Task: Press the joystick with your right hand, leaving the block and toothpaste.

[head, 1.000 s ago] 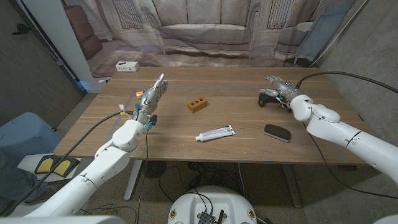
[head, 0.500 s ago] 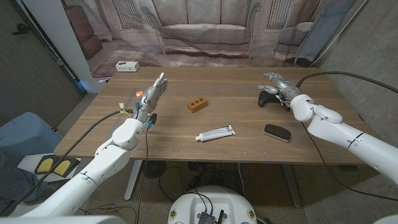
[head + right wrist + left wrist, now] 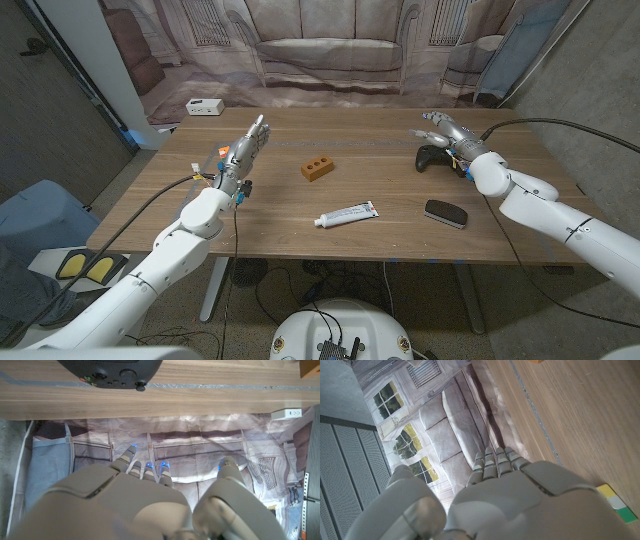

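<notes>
While over the joystick [image 3: 431,155], right robot hand [image 3: 447,135] open, empty.

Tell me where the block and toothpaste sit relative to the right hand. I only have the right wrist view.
Observer: Both lie to the robot's left of the right hand. The orange three-hole block is mid-table, and the white toothpaste tube is nearer the front edge.
Operator: Anything else near that arm?
Observer: A black oblong pad lies beside the right forearm, nearer the front edge than the black game controller.
Operator: Left hand?
Observer: The left hand is raised with its fingers apart, holding nothing, at the table's left side.
</notes>
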Available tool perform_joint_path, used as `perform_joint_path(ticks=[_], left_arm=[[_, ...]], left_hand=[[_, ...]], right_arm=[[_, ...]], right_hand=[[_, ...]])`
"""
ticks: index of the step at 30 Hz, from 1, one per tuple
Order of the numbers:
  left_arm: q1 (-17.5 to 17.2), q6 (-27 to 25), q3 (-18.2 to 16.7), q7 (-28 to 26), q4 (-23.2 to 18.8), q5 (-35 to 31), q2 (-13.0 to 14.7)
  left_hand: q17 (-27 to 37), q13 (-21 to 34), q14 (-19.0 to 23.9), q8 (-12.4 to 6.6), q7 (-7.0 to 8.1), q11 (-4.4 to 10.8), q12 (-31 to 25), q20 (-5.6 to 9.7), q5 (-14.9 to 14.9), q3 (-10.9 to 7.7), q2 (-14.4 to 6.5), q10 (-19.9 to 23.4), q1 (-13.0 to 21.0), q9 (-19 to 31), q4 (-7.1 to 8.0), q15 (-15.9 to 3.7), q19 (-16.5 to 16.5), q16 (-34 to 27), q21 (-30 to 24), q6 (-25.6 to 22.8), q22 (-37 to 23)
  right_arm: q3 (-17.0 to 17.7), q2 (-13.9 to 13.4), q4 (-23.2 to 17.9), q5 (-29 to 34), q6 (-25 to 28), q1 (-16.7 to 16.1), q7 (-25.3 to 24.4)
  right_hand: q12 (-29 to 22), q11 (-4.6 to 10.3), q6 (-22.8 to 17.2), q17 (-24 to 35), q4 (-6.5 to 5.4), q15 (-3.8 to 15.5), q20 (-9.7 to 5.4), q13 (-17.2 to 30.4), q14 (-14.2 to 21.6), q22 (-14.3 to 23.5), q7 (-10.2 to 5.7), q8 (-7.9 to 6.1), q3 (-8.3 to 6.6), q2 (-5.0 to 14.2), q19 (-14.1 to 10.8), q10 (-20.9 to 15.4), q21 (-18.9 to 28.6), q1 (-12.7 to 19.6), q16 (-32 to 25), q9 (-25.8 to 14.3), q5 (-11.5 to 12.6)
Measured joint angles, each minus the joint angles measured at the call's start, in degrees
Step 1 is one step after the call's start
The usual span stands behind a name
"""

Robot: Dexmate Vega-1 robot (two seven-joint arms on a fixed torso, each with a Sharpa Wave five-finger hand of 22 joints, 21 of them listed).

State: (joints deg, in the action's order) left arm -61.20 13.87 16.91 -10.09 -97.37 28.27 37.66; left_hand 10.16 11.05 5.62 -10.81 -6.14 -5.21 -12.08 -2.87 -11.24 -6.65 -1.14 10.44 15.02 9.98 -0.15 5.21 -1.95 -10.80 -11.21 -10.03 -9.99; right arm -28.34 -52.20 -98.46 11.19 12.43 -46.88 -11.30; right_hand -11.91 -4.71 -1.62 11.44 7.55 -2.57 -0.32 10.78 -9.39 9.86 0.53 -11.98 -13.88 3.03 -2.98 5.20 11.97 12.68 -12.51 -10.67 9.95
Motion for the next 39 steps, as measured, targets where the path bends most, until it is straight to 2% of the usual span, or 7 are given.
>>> perform_joint_path(ticks=[4, 12, 17, 24, 33, 34, 39], left_arm=[[0.2, 0.0, 0.0, 0.2, 0.1, 0.1, 0.0], [0.5, 0.1, 0.0, 0.3, 0.5, 0.2, 0.0], [0.7, 0.1, 0.0, 0.6, 0.8, 0.4, 0.0], [0.9, 0.2, 0.0, 0.8, 1.1, 0.5, 0.1], [1.3, 0.3, 0.0, 1.0, 1.5, 0.6, 0.1], [1.3, 0.3, 0.0, 1.3, 1.5, 0.7, 0.2], [1.6, 0.3, 0.2, 1.4, 1.8, 0.7, 0.2]], left_hand=[[0.0, 0.0, 0.0, 0.00, 0.00, 0.00, 0.0, 0.00, 0.0, 0.18, 0.0, 0.0, 0.0, 0.0, -0.18, 0.00, 0.0, 0.0, 0.0, 0.0, 0.0], [0.0, 0.0, 0.0, 0.00, 0.00, 0.00, 0.0, 0.00, 0.0, 0.18, 0.0, 0.0, 0.0, 0.0, -0.18, 0.00, 0.0, 0.0, 0.0, 0.0, 0.0], [0.0, 0.0, 0.0, 0.00, -0.21, 0.00, 0.0, 0.00, 0.0, 0.18, 0.0, 0.0, 0.0, 0.0, -0.18, 0.00, 0.0, 0.0, 0.0, 0.2, 0.0], [0.0, 0.0, 0.0, 0.00, -0.22, -0.32, 0.0, 0.00, 0.0, -0.07, -0.3, -0.3, -0.3, 0.0, -0.42, 0.00, 0.0, 0.0, 0.0, 0.2, 0.0], [0.0, 0.0, 0.0, 0.00, -0.21, -0.32, 0.0, 0.00, 0.0, -0.06, -0.3, -0.3, -0.3, 0.0, -0.43, 0.00, 0.0, 0.0, 0.0, 0.2, 0.0], [0.0, 0.0, 0.0, 0.00, -0.21, -0.32, 0.0, 0.00, 0.0, 0.07, -0.3, -0.3, -0.3, 0.0, -0.56, 0.00, 0.0, 0.0, 0.0, 0.2, 0.0], [0.0, 0.0, 0.0, 0.00, -0.21, -0.32, 0.0, 0.00, 0.0, 0.08, -0.3, -0.3, -0.3, 0.0, -0.56, 0.00, 0.0, 0.0, 0.0, 0.2, 0.0]], right_arm=[[0.9, 0.3, -0.1, -1.5, -1.9, -0.6, -0.8], [2.2, 0.8, -0.2, -4.8, -5.9, -1.5, -1.6], [3.9, 1.8, 0.4, -7.3, -8.8, -2.5, -1.8], [5.1, 2.6, 0.8, -10.2, -12.4, -3.4, -2.1], [6.0, 3.2, 1.1, -14.3, -16.8, -4.0, -1.6], [7.2, 3.9, 1.6, -14.7, -17.2, -4.9, -1.5], [7.4, 4.1, 1.8, -16.6, -19.6, -5.1, -0.8]], right_hand=[[0.0, -0.13, 0.0, 0.1, 0.11, 0.03, -0.69, 0.0, 1.7, 0.0, 0.02, 0.00, 0.11, 0.00, -1.4, -0.7, 0.0, 0.0, -0.4, 0.0, 0.0], [-0.4, -0.40, -1.4, 0.2, 0.22, 0.21, -1.42, 0.0, 3.3, 0.0, 1.35, 0.00, 0.21, 0.00, -3.5, -2.5, 0.4, 0.0, -0.8, 0.0, 0.0], [-0.9, -0.63, -2.0, 0.2, 0.22, 0.30, -1.53, 0.0, 4.2, 0.0, 1.95, 0.00, 0.21, 0.00, -4.2, -3.9, 0.8, 0.0, -1.1, 0.0, 0.0], [-0.9, -0.72, -2.2, 0.2, 0.31, 0.49, -1.93, 0.0, 6.3, 0.0, 2.14, 0.00, 0.12, -0.02, -7.1, -4.8, 1.3, 0.0, -1.3, 0.0, 0.0], [-0.9, -1.03, -2.5, 0.2, 0.54, 0.63, -1.93, 0.0, 7.0, 0.0, 2.44, 0.00, 0.21, -0.31, -8.1, -5.1, 1.6, 0.3, -1.7, 0.0, 0.0], [-0.9, -1.03, -2.5, 0.2, 0.60, 0.73, -1.94, 0.0, 7.1, 0.0, 2.44, 0.00, 0.26, -0.31, -8.1, -5.1, 1.6, 0.3, -1.7, 0.0, 0.0], [-1.1, -1.22, -3.6, 0.2, 0.60, 0.73, -1.91, 0.0, 8.5, 0.0, 3.14, 0.00, 0.26, -0.61, -10.1, -6.8, 1.8, 0.6, -1.9, 0.0, 0.0]])
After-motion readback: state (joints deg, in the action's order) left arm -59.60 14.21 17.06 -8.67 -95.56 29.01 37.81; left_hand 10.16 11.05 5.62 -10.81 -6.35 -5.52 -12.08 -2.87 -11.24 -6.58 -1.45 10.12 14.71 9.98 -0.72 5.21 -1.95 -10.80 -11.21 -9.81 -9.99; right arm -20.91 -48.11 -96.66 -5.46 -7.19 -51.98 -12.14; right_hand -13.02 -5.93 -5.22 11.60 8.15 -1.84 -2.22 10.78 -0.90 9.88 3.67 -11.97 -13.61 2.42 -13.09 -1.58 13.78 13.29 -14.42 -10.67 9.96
